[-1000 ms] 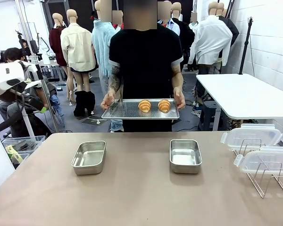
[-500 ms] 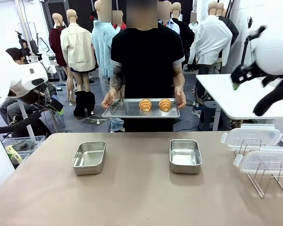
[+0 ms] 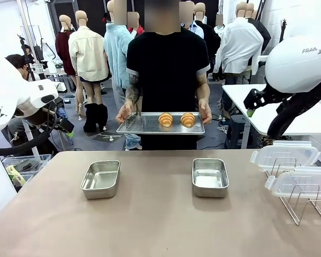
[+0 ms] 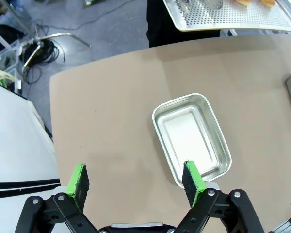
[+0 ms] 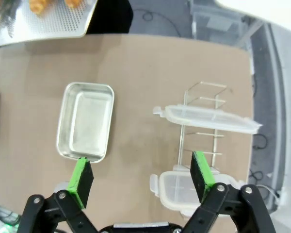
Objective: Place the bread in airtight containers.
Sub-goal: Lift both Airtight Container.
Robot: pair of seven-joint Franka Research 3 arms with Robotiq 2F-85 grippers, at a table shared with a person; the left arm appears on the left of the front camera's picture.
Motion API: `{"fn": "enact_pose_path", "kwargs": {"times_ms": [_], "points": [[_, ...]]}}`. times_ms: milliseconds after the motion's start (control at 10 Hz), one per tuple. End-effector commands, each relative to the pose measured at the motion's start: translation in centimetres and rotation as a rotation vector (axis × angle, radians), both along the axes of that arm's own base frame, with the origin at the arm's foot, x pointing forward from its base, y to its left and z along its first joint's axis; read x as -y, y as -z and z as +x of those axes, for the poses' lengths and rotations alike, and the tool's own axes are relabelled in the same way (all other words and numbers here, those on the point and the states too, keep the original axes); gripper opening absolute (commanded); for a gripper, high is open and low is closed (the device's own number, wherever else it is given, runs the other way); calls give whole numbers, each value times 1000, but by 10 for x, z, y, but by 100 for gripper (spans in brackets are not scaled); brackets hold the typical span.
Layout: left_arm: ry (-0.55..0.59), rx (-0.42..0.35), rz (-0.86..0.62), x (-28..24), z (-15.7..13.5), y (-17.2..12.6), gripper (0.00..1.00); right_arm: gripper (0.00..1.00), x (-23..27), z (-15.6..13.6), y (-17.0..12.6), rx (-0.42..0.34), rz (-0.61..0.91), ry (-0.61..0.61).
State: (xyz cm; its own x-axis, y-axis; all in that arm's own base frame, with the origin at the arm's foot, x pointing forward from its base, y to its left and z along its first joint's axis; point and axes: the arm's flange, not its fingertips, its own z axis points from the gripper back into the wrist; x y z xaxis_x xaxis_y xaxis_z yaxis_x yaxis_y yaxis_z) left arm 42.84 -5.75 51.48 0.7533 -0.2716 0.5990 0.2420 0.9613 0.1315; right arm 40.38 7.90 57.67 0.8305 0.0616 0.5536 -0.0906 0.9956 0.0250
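Two golden croissants, the bread (image 3: 165, 119) (image 3: 188, 119), lie on a perforated metal tray (image 3: 139, 124) that a person holds with both hands beyond the table's far edge. Two empty steel containers stand on the table, one on the left (image 3: 100, 179) and one on the right (image 3: 209, 176). My left gripper (image 4: 136, 177) hangs open high up, to the left of the left container (image 4: 191, 138), holding nothing. High up, to the right of the right container (image 5: 85, 121), my right gripper (image 5: 141, 172) is open and empty too. The tray's edge with the croissants (image 5: 38, 5) shows at the top of both wrist views.
A wire rack (image 3: 302, 206) at the table's right edge carries two clear plastic lids (image 3: 286, 155) (image 3: 302, 182). My left arm (image 3: 21, 96) and right arm (image 3: 302, 64) stand raised at the two sides. A white table (image 3: 278, 107) is behind on the right.
The right arm has come into the picture from the right and the left arm has swung further in. The person's tray has shifted slightly. Both grippers stay open.
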Motion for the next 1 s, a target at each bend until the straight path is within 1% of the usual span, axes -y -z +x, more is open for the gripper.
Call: {"fn": "enact_pose_path", "kwargs": {"times_ms": [0, 100, 200, 300, 400, 500, 600, 700, 900], "points": [[-5, -11, -3, 0, 1, 5, 100, 100, -1, 7, 12, -28, 0, 0], [-8, -27, -15, 8, 8, 18, 100, 100, -2, 5, 22, -34, -6, 9], [-9, -85, -13, 23, 27, 40, 100, 100, -22, 29, 38, -114, -38, -17], [-21, -118, 6, 34, 39, 55, 100, 100, -40, 59, 51, -182, -61, -65], [-27, -138, 25, 42, 44, 66, 100, 100, -57, 76, 68, -230, -70, -83], [-41, -160, 22, 46, 52, 78, 100, 100, -73, 97, 90, -291, -85, -76], [-78, -209, 13, 50, 63, 96, 100, 100, -80, 117, 112, -335, -93, -45], [-99, -241, -15, 47, 73, 110, 100, 100, -84, 132, 131, -367, -85, -35], [-143, -263, -68, 39, 80, 129, 100, 100, -89, 142, 165, -411, -65, -35]]}}
